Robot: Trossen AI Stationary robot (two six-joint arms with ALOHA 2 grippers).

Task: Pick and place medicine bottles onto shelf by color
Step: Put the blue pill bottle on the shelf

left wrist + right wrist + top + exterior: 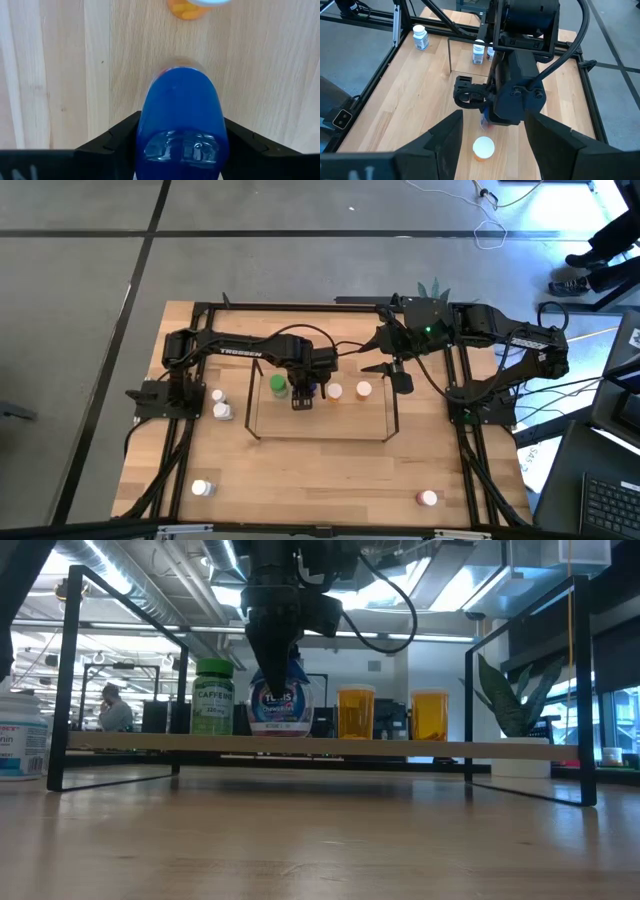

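Observation:
The shelf (320,438) is a dark wire frame over a light wood board (450,748). On the board stand a green-capped bottle (213,697), a blue bottle (280,705) and two orange bottles (356,712) (430,715). My left gripper (303,394) reaches down onto the blue bottle (182,125) and is shut on it. My right gripper (492,150) is open and empty, held above the shelf's right end (400,375). My left gripper pinches the blue bottle's top part (150,130) between its two fingers (117,137), one on each side. The fingers come from above, pointing down. The bottle stands upright with its base on the shelf board, between the green bottle and the orange ones.
Three white bottles stand on the table left of the shelf (217,395) (222,412) and at the near left (203,488). A white-capped pink-red bottle (428,498) stands at the near right. A potted plant (432,288) is at the far right.

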